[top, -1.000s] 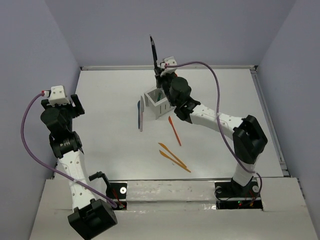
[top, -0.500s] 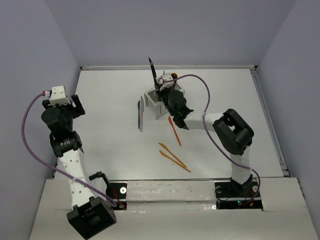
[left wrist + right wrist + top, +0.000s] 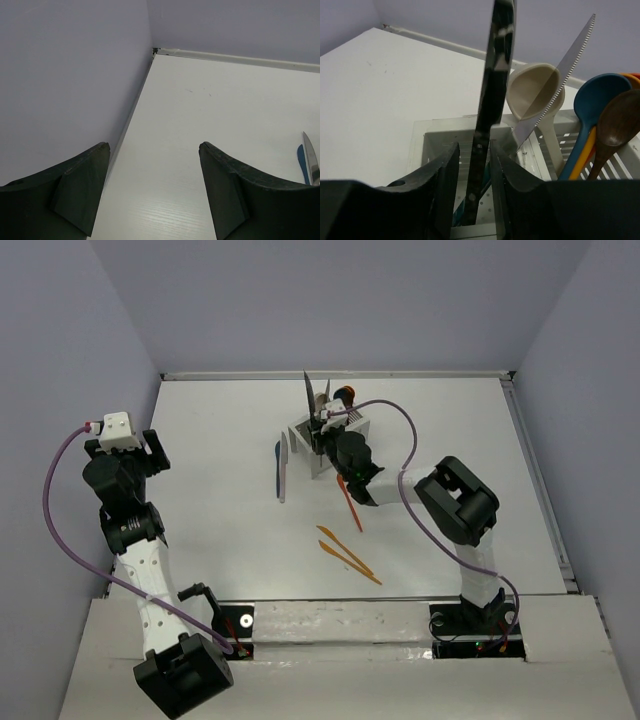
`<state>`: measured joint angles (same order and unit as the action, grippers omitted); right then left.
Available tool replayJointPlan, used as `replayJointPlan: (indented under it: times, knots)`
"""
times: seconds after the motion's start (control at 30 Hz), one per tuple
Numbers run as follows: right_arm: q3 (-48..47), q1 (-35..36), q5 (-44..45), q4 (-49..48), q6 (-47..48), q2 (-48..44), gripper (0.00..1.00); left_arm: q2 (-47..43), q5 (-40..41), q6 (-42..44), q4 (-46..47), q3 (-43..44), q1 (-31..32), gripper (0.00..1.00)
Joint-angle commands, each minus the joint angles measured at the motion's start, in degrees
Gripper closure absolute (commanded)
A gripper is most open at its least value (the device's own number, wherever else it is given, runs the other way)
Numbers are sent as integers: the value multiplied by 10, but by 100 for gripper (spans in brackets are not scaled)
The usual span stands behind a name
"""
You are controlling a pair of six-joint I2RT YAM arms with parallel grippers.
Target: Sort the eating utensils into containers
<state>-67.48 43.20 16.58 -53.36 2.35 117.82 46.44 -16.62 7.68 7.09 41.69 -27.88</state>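
Observation:
The white two-compartment caddy [image 3: 326,452] stands at mid table. My right gripper [image 3: 320,436] is over it, opening around a black knife [image 3: 489,125] that stands nearly upright with its lower end inside the left compartment [image 3: 440,145]. The knife's top sticks up above the caddy [image 3: 309,392]. A teal utensil [image 3: 464,206] lies in that compartment. A grey serrated knife [image 3: 570,55] and beige [image 3: 532,92], blue [image 3: 592,107] and brown [image 3: 620,120] spoons stand in the caddy. My left gripper [image 3: 154,146] is open and empty, raised at the far left [image 3: 152,452].
Three orange utensils [image 3: 349,502] [image 3: 335,539] [image 3: 352,564] lie on the table in front of the caddy. A blue utensil [image 3: 278,465] and a grey one [image 3: 285,470] lie just left of it, also at the left wrist view's right edge [image 3: 310,160].
My right gripper has come down with the black knife from high above the caddy, and the knife's lower end now sits in the left compartment. The left arm has not moved.

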Motion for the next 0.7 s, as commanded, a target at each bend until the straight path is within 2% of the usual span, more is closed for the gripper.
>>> replayJointPlan:
  times: [0.0,0.03,0.17,0.23,0.33,0.37,0.47,0.5,0.6,0.67]
  knots:
    - [20,3,-10,-50,2,-22,61,-8,-10,5,28,-4,-4,17]
    - [24,3,-10,-50,8,-34,55,-9,-10,5,28,-4,-5,17]
    - [53,8,1,-55,41,-76,44,-10,-10,5,28,-4,-5,17]
    - [67,15,3,-51,53,-115,43,-10,-11,5,28,-4,-5,16]
    - [81,35,16,24,64,-177,42,-9,-13,5,27,-4,-4,17]
    - [72,35,14,152,50,-229,42,-11,-14,6,27,-4,-5,16]
    - [-3,35,-37,418,-53,-275,40,-9,-16,7,28,-6,-5,16]
    - [-60,35,-69,585,-75,-278,39,-10,-19,7,28,-6,-5,16]
    - [-79,35,-88,754,-111,-279,37,-7,-24,8,32,-9,-5,16]
    - [-57,35,-74,786,-150,-285,29,-6,-29,8,33,-10,-5,16]
